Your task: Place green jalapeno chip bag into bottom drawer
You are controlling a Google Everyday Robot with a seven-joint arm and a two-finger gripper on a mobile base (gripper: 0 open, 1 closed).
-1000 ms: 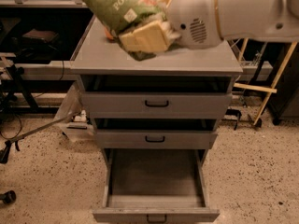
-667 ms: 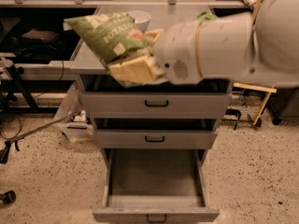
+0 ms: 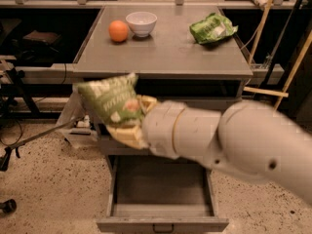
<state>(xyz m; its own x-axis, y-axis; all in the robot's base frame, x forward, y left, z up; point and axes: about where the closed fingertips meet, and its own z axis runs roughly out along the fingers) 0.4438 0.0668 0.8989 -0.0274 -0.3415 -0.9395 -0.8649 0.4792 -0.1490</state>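
The green jalapeno chip bag is clamped between the tan fingers of the gripper, sticking up and left of them. A second ago it was held up at the level of the cabinet top; it now hangs lower, in front of the upper drawers. Beyond and above the fingers the top now shows an orange, a white bowl and, far to their right, a brighter green bag, while the bottom drawer remains pulled open below the fingers and slightly to their right.
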